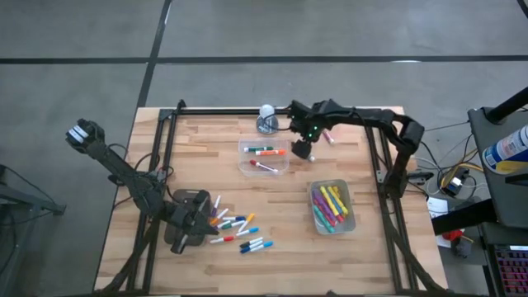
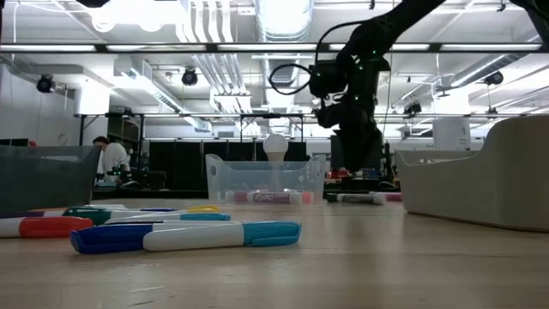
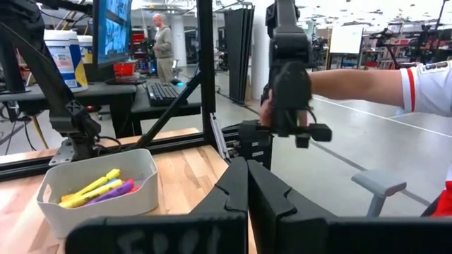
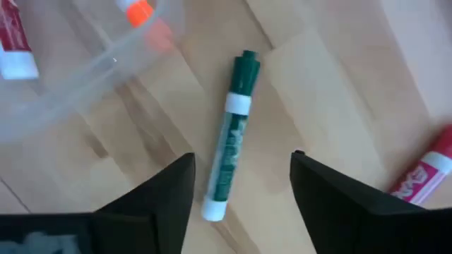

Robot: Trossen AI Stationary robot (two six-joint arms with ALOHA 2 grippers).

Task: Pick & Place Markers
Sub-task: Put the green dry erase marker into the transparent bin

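A pick is being set up by the right gripper (image 4: pixel 242 190), which is being held above the far half of the wooden table (image 1: pixel 280 256), just beside the clear plastic tub (image 1: pixel 265 157) near the far edge. Its fingers are standing apart, and a green-capped, white-banded marker (image 4: pixel 230 155) is lying flat on the bare wood between them, untouched, with a red-and-white marker (image 4: pixel 424 173) lying well to one side. The approach is judged to be nearly finished; a straight descent is being called for next, so that the fingers straddle the barrel across its width before closing, without nudging the tub wall.

The left gripper (image 1: pixel 195 221) is waiting near the front left corner, its fingers pressed together and holding nothing, beside a loose scatter of mixed-colour capped markers (image 1: pixel 235 231). More markers are lying in the clear tub, and a bunch of pink, yellow and purple ones is sitting in the pale grey tub (image 1: pixel 332 206) toward the right edge.

In the high view the green marker is being hidden under the right arm. In the low view part of the pile is being masked by the nearest blue marker (image 2: pixel 184 236). A person's sleeved arm (image 3: pixel 374 81) beyond the table is being cut off in the left wrist view.
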